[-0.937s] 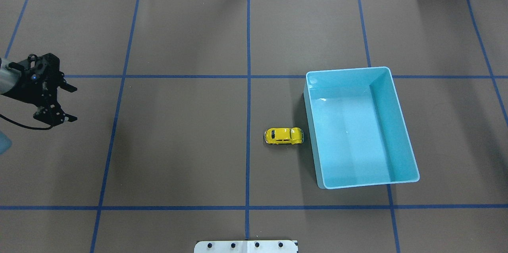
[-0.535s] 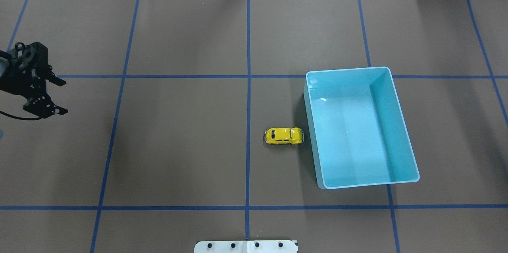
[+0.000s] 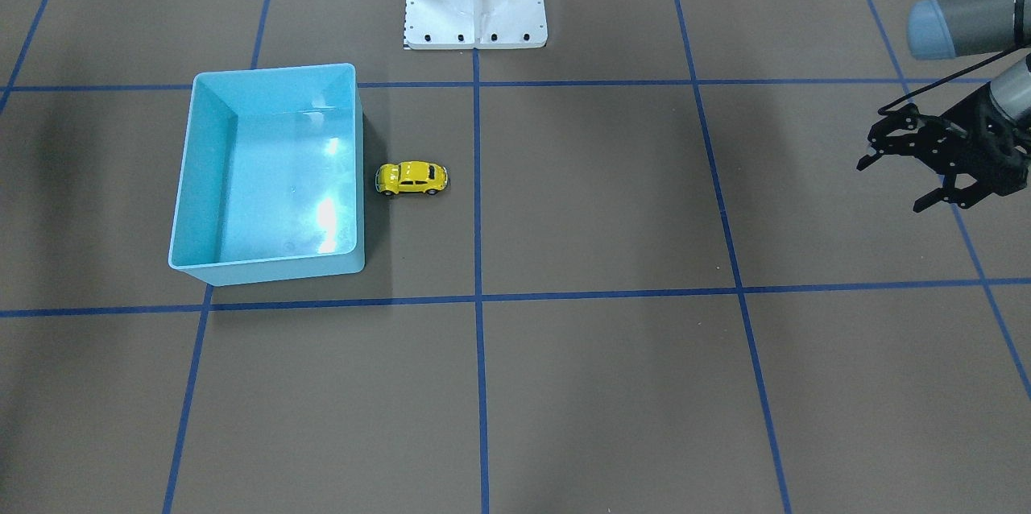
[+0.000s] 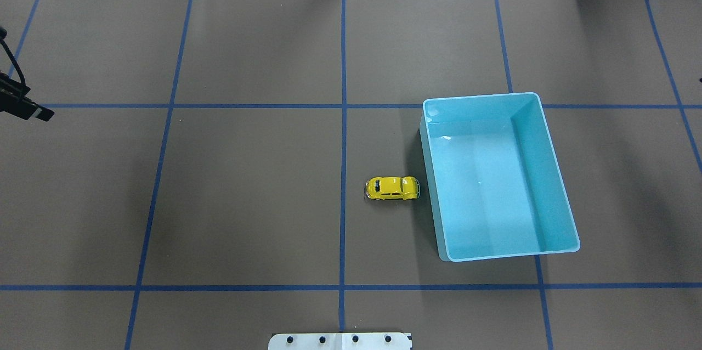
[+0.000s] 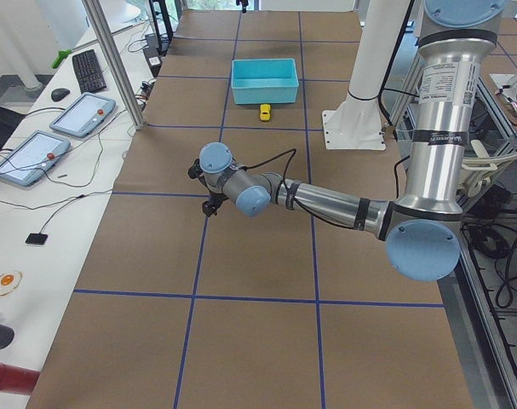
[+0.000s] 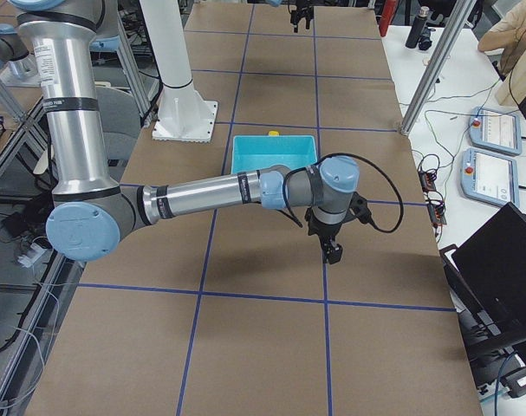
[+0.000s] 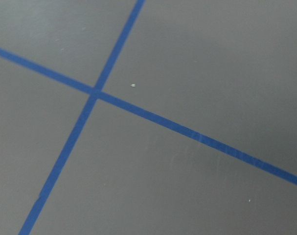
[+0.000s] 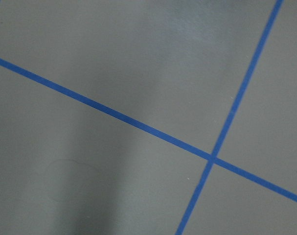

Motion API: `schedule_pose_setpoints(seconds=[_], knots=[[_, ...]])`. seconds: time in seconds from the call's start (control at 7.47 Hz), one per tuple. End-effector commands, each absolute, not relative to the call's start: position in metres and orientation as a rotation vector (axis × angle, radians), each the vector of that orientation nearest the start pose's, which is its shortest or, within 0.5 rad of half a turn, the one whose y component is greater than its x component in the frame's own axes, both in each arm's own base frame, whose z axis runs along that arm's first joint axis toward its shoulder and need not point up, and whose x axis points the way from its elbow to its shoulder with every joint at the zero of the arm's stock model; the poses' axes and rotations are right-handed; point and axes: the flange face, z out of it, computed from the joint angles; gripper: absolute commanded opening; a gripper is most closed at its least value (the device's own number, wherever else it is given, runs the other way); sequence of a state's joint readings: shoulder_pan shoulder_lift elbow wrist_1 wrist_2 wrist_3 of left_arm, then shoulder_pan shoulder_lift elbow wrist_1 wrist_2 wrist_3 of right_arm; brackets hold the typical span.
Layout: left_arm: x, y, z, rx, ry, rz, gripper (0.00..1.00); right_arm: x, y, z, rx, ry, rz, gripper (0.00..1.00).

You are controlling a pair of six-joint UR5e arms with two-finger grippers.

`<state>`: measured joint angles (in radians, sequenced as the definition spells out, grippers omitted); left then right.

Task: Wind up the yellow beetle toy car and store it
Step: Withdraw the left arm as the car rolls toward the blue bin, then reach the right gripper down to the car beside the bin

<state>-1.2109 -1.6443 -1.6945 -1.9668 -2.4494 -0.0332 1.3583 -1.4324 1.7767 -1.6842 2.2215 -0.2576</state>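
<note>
Brown table (image 4: 247, 202) bears glossy yellow beetle toy car (image 4: 392, 188); left hand (image 3: 890, 186) gapes, right hand (image 6: 330, 247) open.

The table under me wears a matte brown sheet (image 4: 247, 202), cut into big squares by blue tape lines (image 4: 343, 119), with soft shadows lying on it. Off my left end stands a white bench (image 5: 62, 256) with a black keyboard (image 5: 91, 70), a grey-framed tablet (image 5: 81, 115) and a silver aluminium post (image 5: 113, 60); off my right end sits an open black laptop (image 6: 496, 260)
</note>
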Motion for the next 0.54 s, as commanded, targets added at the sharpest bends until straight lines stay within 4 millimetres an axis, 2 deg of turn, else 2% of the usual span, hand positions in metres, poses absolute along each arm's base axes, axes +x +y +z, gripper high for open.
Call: schedule_pose_setpoints(seconds=[0.0, 0.13, 0.27, 0.4], knots=[[0.109, -0.526, 0.525, 0.319, 0.927, 0.474, 1.0, -0.097, -0.523, 0.381, 0.281, -0.454, -0.662, 1.0], [0.09, -0.531, 0.543, 0.298, 0.916, 0.423, 1.0, -0.135, -0.54, 0.312, 0.204, -0.476, -0.707, 1.0], [0.073, -0.535, 0.564, 0.268, 0.908, 0.372, 1.0, -0.159, -0.557, 0.271, 0.22, -0.499, -0.738, 1.0], [0.052, -0.534, 0.575, 0.205, 0.897, 0.301, 1.0, -0.184, -0.55, 0.253, 0.231, -0.572, -0.781, 1.0]])
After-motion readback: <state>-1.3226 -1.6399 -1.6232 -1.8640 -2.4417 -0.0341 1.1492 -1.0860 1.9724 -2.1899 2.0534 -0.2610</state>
